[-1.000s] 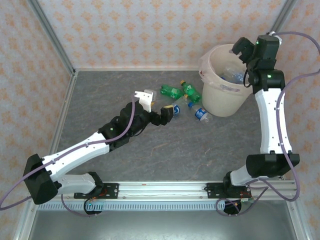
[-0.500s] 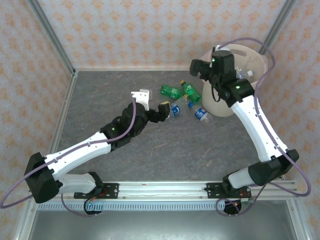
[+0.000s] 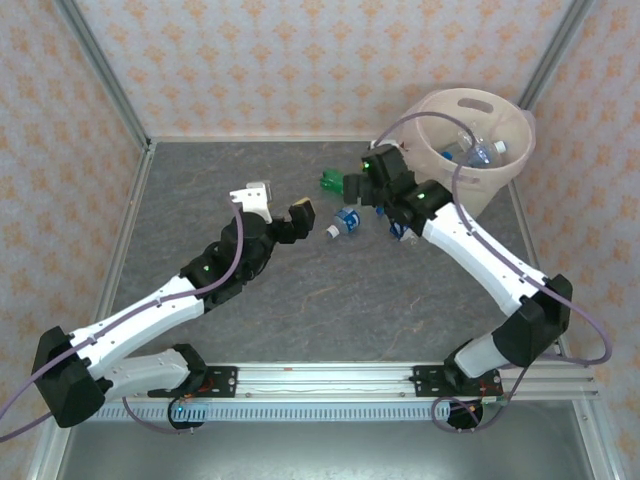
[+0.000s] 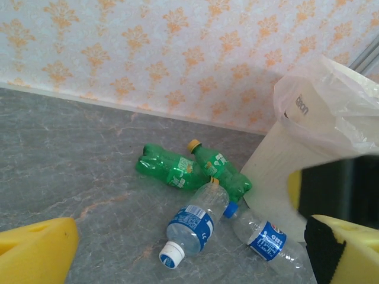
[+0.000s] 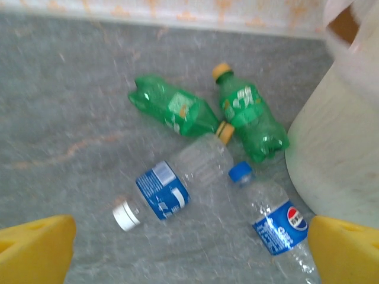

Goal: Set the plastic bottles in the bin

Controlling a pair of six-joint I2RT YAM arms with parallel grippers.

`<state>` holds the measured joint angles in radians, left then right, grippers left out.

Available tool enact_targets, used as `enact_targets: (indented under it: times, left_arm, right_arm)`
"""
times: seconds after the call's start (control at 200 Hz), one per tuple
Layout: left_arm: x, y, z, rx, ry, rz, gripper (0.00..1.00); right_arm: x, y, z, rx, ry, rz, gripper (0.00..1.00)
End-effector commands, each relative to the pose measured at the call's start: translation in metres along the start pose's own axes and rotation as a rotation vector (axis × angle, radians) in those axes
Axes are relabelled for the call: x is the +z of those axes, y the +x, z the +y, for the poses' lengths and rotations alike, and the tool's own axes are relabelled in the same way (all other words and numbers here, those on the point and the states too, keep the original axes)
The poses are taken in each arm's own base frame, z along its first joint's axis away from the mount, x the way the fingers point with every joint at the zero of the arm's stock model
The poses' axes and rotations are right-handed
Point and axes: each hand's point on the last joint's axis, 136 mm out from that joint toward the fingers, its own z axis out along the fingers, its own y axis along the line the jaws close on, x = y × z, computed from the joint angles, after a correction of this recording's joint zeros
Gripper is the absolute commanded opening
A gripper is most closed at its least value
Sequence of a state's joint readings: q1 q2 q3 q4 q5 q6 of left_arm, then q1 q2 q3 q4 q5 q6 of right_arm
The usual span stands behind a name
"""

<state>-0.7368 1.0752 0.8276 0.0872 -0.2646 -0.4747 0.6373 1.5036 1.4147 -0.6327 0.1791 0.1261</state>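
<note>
Four plastic bottles lie on the grey table beside the bin (image 3: 500,175). Two are green (image 5: 172,112) (image 5: 249,121); one of them (image 3: 329,181) peeks out by my right gripper. A clear one has a white cap (image 3: 345,222) (image 4: 192,225) (image 5: 172,186), another a blue cap (image 4: 266,239) (image 5: 275,219). More bottles (image 3: 475,150) lie inside the bin. My left gripper (image 3: 278,205) (image 4: 192,260) is open, left of the white-capped bottle and apart from it. My right gripper (image 3: 352,190) (image 5: 189,254) hangs open above the group.
The cream bin (image 4: 284,177) (image 5: 343,136) stands at the back right against the patterned wall, its clear liner (image 4: 331,100) folded over the rim. My right arm (image 3: 470,250) crosses over the blue-capped bottle. Bare grey table (image 3: 200,190) spreads to the left.
My right arm has swung from above the bin down and left to hover over the bottles on the table. My left gripper has drawn back to the left, away from the white-capped bottle.
</note>
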Motion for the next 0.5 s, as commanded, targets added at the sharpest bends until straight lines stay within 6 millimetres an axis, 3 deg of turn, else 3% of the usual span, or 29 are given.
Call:
enact_targets:
  times: [0.0, 0.305, 0.496]
  left_arm:
    - [-0.004, -0.014, 0.000, -0.034, 0.007, -0.041, 0.99]
    - [-0.004, -0.017, -0.005, -0.019, 0.020, -0.036, 0.99]
    - [-0.004, -0.018, -0.006, -0.020, 0.019, -0.037, 0.99]
  right_arm:
    - [0.017, 0.026, -0.009, -0.088, 0.075, 0.068, 1.00]
    - [0.051, 0.080, -0.021, -0.196, 0.147, 0.187, 1.00]
    - [0.063, 0.095, -0.031, -0.248, 0.202, 0.205, 0.94]
